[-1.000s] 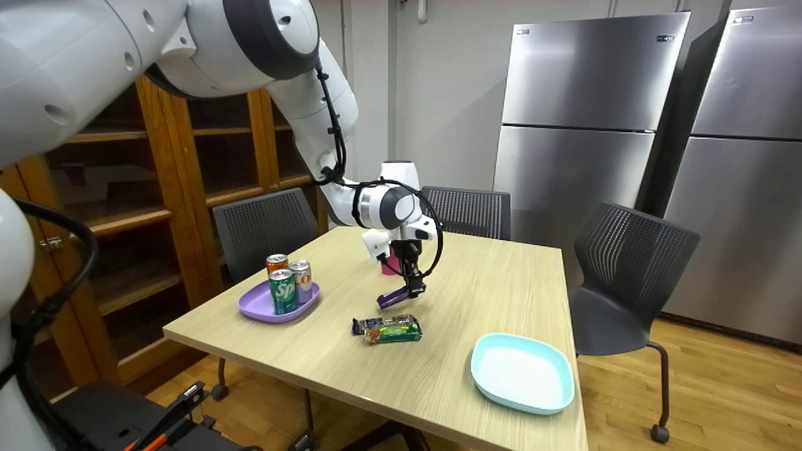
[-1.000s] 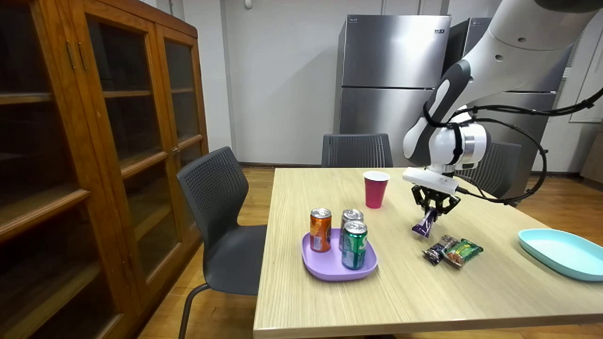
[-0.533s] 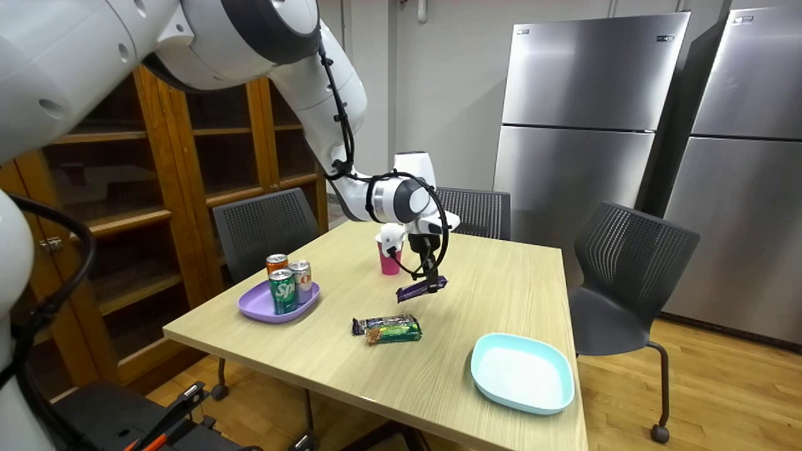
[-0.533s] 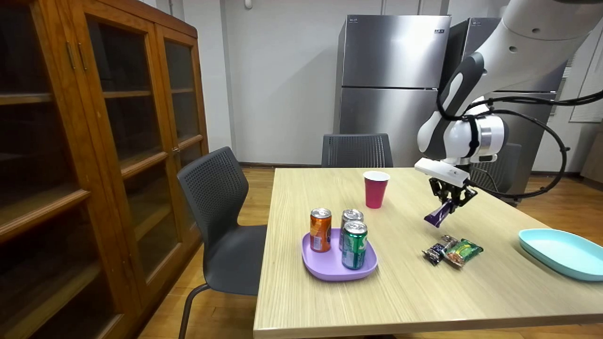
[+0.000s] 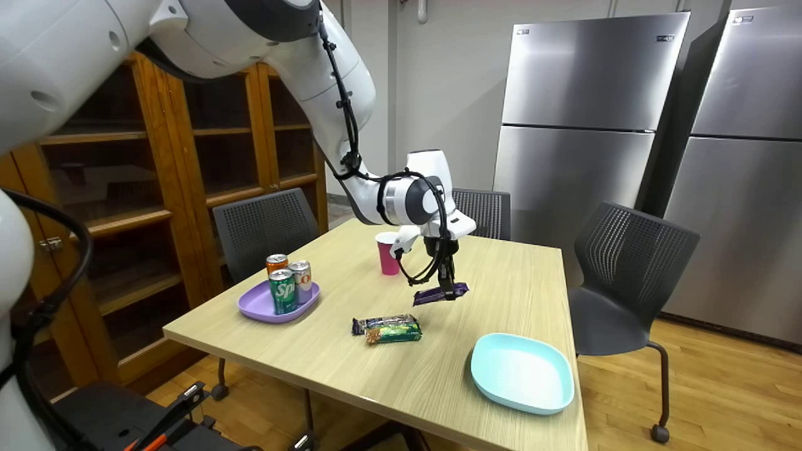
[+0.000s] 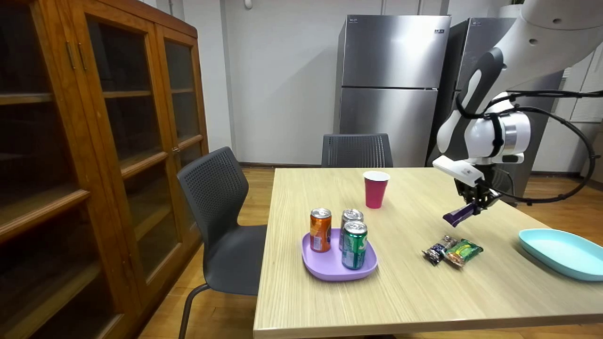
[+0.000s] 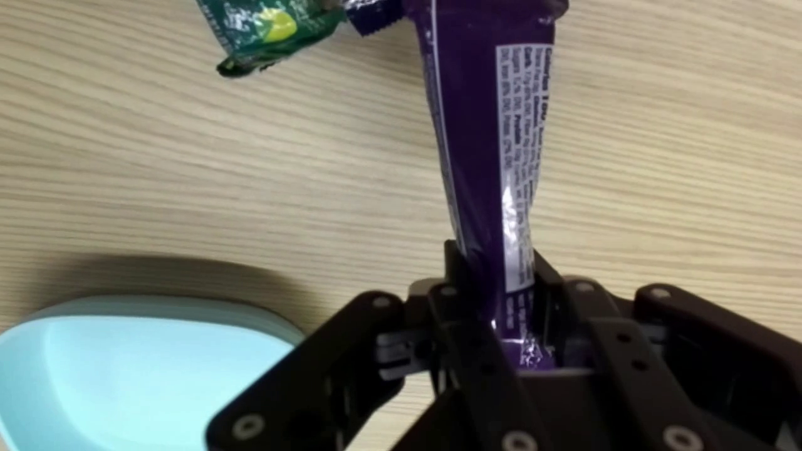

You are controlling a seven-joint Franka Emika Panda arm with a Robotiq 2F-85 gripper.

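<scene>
My gripper (image 7: 500, 269) is shut on a purple-wrapped bar (image 7: 473, 125), pinching it near one end, with both fingers against the wrapper. In both exterior views the bar (image 6: 458, 215) hangs tilted above the table, apart from its surface. Below and nearer the front lie a dark-wrapped bar (image 5: 383, 321) and a green package (image 5: 398, 334), side by side and touching. A light blue tray (image 5: 522, 376) stands at the table's front right corner; the tray (image 7: 156, 382) also shows at lower left in the wrist view. It holds nothing.
A purple plate (image 6: 325, 272) carries an orange can (image 6: 321, 233), a silver can (image 6: 351, 216) and a green can (image 6: 354, 247). Behind it stands a pink cup (image 6: 375, 192). Chairs ring the wooden table (image 5: 495, 294); a cabinet (image 6: 108, 141) and fridges (image 6: 391, 94) line the walls.
The gripper has lifted the purple bar off the table area and carried it to the right in both exterior views. The bar has turned somewhat. The other items stay put.
</scene>
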